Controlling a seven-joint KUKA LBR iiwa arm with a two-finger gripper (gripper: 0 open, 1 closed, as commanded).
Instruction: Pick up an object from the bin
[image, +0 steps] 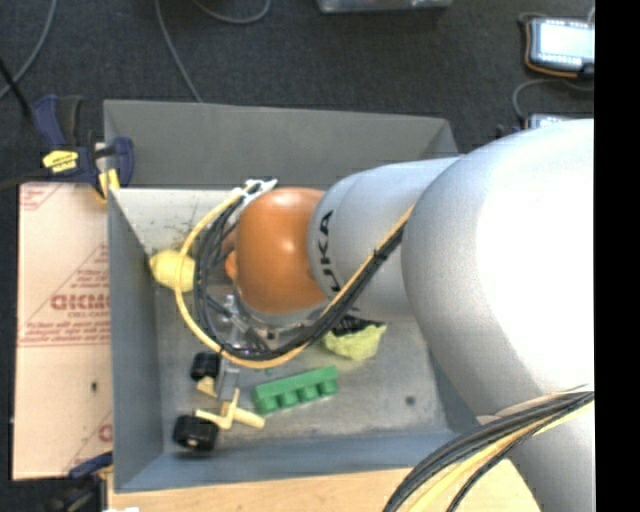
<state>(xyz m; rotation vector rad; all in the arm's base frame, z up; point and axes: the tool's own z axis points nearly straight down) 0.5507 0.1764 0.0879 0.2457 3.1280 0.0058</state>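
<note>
Green block (296, 389), ridged, perhaps a toy brick, lying flat.

Only thing I could actually read was the brand: black "KUKA" lettering (326, 250) ran sideways down the pale grey arm (500, 300), right beside its orange cover (275, 250). The cardboard sheet (60, 300) left of the bin (130, 400) carried red print, a row of big block letters with a couple of smaller lines under it, all inside a triangle outline, but I couldn't make out the word for sure. A yellow tag (58, 160) by the blue clamp (115, 165) had dark marks on it, way too small to read.
</note>
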